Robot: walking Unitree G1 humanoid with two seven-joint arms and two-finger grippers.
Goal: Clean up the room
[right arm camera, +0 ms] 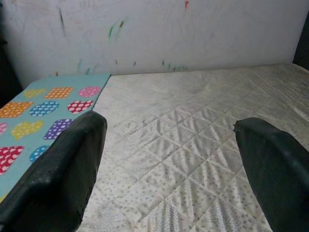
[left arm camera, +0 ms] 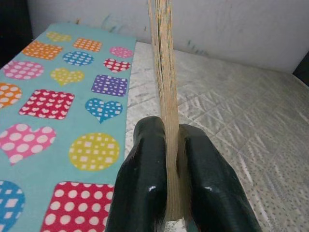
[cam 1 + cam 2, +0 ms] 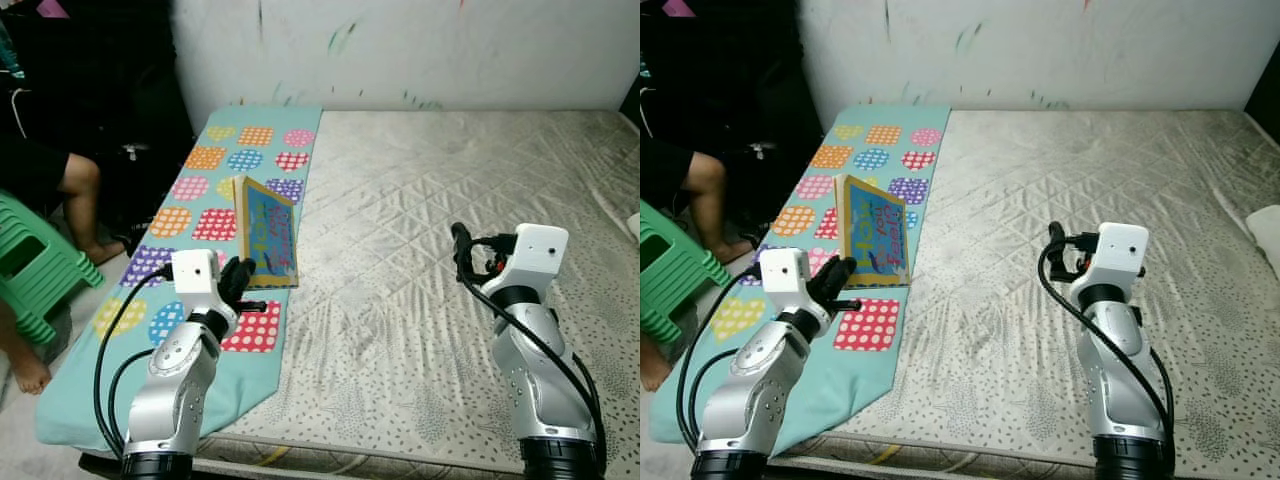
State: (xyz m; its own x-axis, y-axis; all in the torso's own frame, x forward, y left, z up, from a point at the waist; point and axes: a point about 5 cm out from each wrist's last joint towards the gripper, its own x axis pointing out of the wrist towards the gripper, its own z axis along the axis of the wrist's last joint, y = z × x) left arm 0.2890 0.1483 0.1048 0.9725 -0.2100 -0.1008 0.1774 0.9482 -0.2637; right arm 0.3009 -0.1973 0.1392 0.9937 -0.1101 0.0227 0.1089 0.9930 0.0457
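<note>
White wall (image 3: 420,50), marked with streaks of coloured paint, rose behind a wide mattress (image 3: 450,260) covered in pale quilted fabric with a fine speckled print. Along the mattress's left edge lay a long teal runner (image 3: 215,225) printed with hearts, squares and circles filled with dots and checks; its near end hung over the front of the bed. To the left of the bed stood a green plastic stool (image 3: 30,270), and beside it a person's bare leg (image 3: 80,200) reached the floor in front of a dark, shadowed corner.

In the air above the runner's right border was a thin picture book (image 3: 268,232) with a blue cover and a yellowish frame, held on edge with its cover tilted toward the mattress. The left tool (image 3: 240,282) was clamped on the book's near lower edge; in the left wrist view the two black fingers (image 2: 145,183) pressed the cream page edges between them, and the book rose straight up from the grip.

The right tool (image 3: 468,255) hovered above the bare quilted mattress, well apart from the book, its fingers (image 1: 63,174) spread wide with nothing between them.
</note>
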